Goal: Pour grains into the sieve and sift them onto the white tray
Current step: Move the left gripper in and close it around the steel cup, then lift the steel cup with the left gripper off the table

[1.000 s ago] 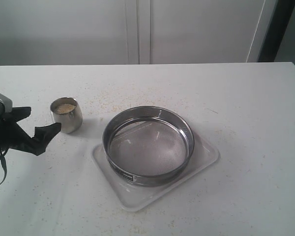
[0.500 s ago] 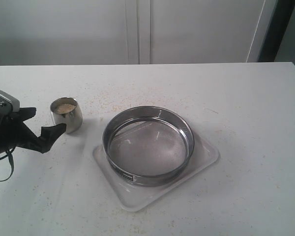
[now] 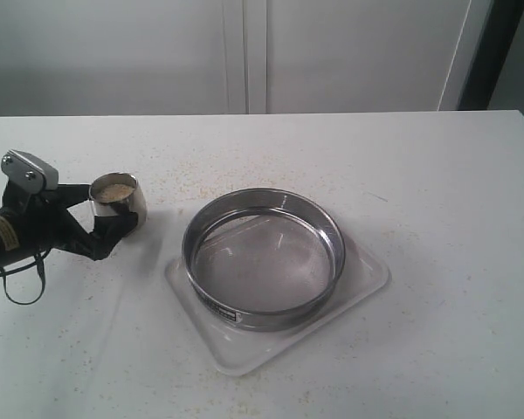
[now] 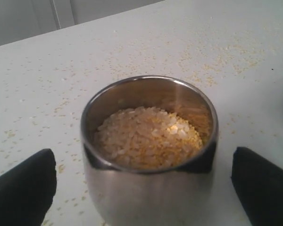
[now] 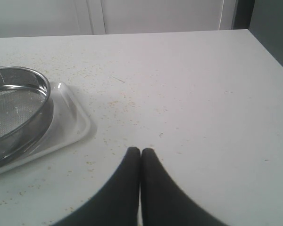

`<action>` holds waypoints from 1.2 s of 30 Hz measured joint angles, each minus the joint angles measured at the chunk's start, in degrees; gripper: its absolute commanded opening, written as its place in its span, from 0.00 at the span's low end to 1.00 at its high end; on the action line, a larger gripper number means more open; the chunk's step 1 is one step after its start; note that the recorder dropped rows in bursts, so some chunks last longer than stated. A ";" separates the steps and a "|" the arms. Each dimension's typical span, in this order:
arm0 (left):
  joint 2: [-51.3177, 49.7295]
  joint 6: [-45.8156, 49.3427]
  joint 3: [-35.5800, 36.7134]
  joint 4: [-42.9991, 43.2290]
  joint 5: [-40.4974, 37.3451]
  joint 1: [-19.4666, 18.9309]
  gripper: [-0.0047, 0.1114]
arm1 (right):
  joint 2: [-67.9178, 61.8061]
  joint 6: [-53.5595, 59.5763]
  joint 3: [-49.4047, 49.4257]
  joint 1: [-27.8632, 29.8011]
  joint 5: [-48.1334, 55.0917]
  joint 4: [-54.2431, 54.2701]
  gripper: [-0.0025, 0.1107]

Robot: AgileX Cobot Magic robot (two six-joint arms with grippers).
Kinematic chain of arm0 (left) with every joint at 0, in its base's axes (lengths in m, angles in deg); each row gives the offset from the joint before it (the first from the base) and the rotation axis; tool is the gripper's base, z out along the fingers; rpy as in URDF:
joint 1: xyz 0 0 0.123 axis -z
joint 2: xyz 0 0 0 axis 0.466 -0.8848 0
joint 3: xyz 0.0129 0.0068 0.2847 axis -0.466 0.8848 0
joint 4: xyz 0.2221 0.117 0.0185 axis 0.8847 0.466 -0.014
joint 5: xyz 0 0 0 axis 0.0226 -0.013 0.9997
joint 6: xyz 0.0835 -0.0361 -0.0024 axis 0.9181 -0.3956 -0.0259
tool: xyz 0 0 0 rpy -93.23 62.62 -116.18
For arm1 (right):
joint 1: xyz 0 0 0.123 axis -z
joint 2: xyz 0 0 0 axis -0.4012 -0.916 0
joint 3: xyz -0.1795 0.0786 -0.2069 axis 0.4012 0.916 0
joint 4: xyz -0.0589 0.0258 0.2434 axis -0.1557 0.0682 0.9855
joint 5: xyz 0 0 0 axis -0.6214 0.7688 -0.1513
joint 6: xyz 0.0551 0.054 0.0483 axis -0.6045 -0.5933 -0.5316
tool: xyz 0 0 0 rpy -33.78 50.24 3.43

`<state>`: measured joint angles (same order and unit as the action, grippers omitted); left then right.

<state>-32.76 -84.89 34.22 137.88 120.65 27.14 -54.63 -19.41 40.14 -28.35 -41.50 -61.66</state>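
A small shiny steel cup (image 3: 127, 211) stands at the left of the table, filled with grains (image 3: 115, 191), pale kernels mixed with yellow meal (image 4: 148, 136). My left gripper (image 3: 100, 209) is open, with one black finger on each side of the cup (image 4: 151, 193). Both fingers (image 4: 23, 188) stand a little apart from its wall. The sieve (image 3: 244, 307), a wide steel ring with a mesh bottom, sits on the white tray (image 3: 367, 266) in the middle. My right gripper (image 5: 140, 151) is shut on nothing, high over bare table, right of the tray (image 5: 70, 117) and sieve (image 5: 23, 110).
Loose grains are scattered over the white tabletop (image 3: 210, 166) around the cup and behind the sieve. A pale wall with panel seams runs behind the table's far edge (image 3: 332, 112). The right arm does not show in the exterior view.
My left gripper has moved forward and to the right, from beside the cup to straddling it. The cup, sieve and tray have stayed put.
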 measured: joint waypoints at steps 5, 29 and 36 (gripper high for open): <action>-2.37 -0.49 -3.00 0.14 0.00 1.84 0.94 | 0.00 0.00 0.00 0.00 0.00 0.00 0.02; -7.83 -2.46 -12.16 -1.31 0.13 4.16 0.94 | 0.00 0.00 0.00 0.00 0.00 0.00 0.02; -9.43 -2.71 -12.47 -1.31 0.23 4.47 0.94 | 0.00 0.00 0.00 0.00 0.00 0.00 0.02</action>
<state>-42.19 -87.61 21.75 136.57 120.88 31.61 -54.63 -19.41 40.14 -28.35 -41.50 -61.66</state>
